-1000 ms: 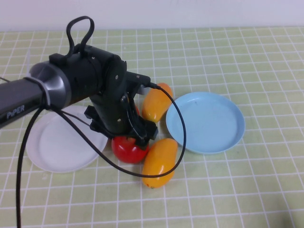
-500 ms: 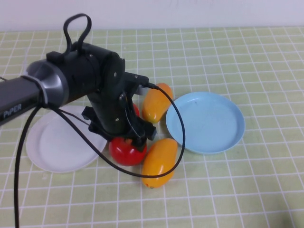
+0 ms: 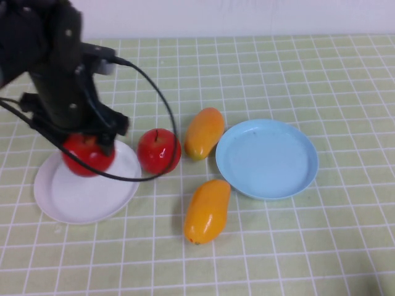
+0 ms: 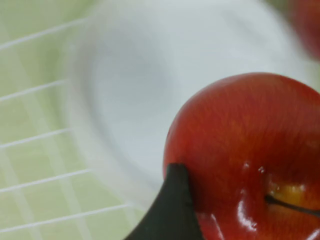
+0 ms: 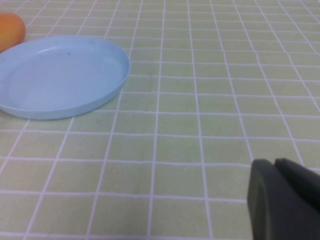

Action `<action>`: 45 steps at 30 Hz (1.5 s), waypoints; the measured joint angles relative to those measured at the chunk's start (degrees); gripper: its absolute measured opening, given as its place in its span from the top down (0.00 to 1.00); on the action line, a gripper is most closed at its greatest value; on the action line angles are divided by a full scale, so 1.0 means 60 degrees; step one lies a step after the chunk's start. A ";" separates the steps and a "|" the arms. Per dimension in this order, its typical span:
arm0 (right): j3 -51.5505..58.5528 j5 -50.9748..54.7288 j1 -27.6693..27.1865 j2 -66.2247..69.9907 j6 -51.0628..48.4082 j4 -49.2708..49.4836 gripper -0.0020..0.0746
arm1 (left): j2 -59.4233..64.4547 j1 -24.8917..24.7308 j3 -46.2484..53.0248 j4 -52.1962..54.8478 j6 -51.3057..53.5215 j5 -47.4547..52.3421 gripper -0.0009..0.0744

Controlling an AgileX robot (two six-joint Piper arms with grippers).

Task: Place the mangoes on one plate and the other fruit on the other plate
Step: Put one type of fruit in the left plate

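Note:
My left gripper (image 3: 86, 145) is shut on a red apple (image 3: 87, 154) and holds it over the white plate (image 3: 74, 194). In the left wrist view that apple (image 4: 250, 150) fills the frame beside one black finger (image 4: 170, 210), with the white plate (image 4: 165, 65) below. A second red apple (image 3: 158, 151) rests on the cloth just right of the plate. One mango (image 3: 205, 132) lies left of the light blue plate (image 3: 266, 158); the other mango (image 3: 207, 210) lies nearer the front. My right gripper (image 5: 282, 197) is shut, low over the cloth right of the blue plate (image 5: 60, 75).
A green checked cloth (image 3: 296, 74) covers the table, and a white wall runs along its far edge. The left arm's black cable (image 3: 162, 105) loops over the second apple.
My left gripper has lifted the apple from beside the front mango and carried it left, over the white plate. The second apple, hidden before, is now uncovered.

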 joint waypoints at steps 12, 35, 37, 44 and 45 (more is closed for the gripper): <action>0.0000 0.0000 0.0000 0.0000 0.0000 0.0000 1.00 | 0.0862 0.1749 0.0000 0.0163 0.0000 0.0000 0.22; 0.0000 0.0000 0.0000 0.0000 0.0000 0.0000 0.99 | 0.1416 0.1769 0.0000 -0.0797 0.1361 -0.0288 0.10; 0.0000 0.0000 0.0000 0.0000 0.0000 0.0000 0.99 | 0.1224 0.1723 0.0000 -0.0718 0.1298 -0.0288 0.10; 0.0000 0.0000 0.0000 0.0000 0.0000 0.0000 0.99 | 0.0123 0.0782 0.0000 -0.0273 0.1268 -0.0795 0.10; 0.0000 0.0000 0.0000 0.0000 0.0000 0.0000 0.99 | 0.0009 0.0557 0.0000 -0.0355 0.1369 -0.0975 0.10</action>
